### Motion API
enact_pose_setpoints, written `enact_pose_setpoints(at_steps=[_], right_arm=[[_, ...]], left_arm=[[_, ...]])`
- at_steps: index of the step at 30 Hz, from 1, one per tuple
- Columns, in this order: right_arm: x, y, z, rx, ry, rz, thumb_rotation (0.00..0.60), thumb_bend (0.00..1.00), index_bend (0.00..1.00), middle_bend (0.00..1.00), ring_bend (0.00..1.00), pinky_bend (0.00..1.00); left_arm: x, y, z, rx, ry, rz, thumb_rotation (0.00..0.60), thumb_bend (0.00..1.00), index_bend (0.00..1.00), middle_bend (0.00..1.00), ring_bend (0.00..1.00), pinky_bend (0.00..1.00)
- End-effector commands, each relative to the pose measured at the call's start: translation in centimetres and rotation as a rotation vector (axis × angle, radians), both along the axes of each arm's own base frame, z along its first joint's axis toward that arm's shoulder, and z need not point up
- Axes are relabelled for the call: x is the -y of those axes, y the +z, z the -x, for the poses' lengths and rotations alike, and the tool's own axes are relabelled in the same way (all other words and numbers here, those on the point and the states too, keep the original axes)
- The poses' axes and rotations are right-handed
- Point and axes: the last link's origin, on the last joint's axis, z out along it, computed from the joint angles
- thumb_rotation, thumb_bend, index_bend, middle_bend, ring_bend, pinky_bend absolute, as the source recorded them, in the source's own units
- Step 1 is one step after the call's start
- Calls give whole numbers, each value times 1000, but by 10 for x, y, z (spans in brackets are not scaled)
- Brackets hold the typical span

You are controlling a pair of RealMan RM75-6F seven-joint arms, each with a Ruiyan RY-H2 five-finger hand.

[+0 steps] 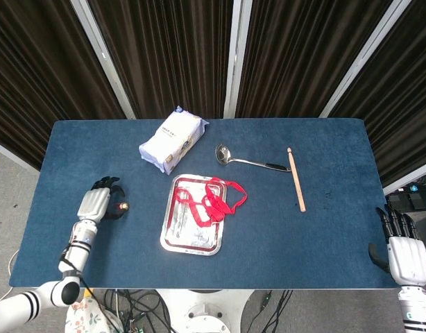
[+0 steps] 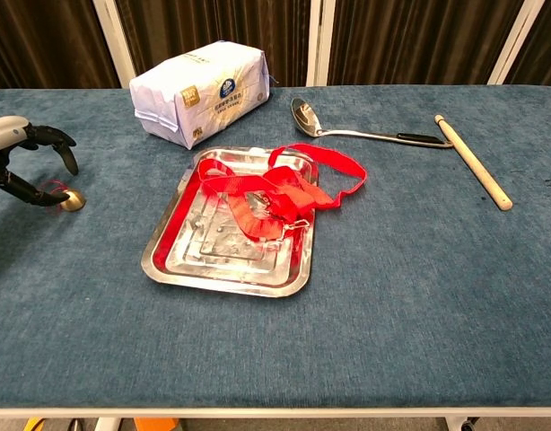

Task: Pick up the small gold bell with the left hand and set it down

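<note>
Bell (image 2: 72, 200) on the bench (image 2: 419, 287), far left, red loop attached. Flanked by the left hand (image 2: 24, 157), fingers arched over it and spread, thumb low beside it, nothing gripped. Right of that, tray (image 2: 168, 260) with red ribbon (image 2: 284, 193); bag (image 2: 199, 90), ladle (image 2: 361, 133) and stick (image 2: 473, 162) behind. Right hand (image 1: 407, 257) off the bench's right corner, fingers straight, holding nothing.

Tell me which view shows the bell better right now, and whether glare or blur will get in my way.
Chest view: small gold bell is sharp beside the left hand, with a small highlight; the steel tray glares in patches and mirrors the red ribbon. Head view: even light, soft shadows, no blur, but the bell is only a tiny speck.
</note>
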Motion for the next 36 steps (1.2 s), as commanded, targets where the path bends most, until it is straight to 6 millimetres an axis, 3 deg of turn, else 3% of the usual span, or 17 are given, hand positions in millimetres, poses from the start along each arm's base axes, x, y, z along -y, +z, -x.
enact_pose_setpoints(at_steps=[1,36], right_arm=[[0,0,0,1,0,-1,590,364,0,0,0,0],[2,-6,2,4,-6,-21,590,365,0,0,0,0]], left_arm=[[-1,0,0,-4,2,2,600,278,442,134,20,98],[-4,-2,0,-11,29,32,600,359,514,156,20,97]])
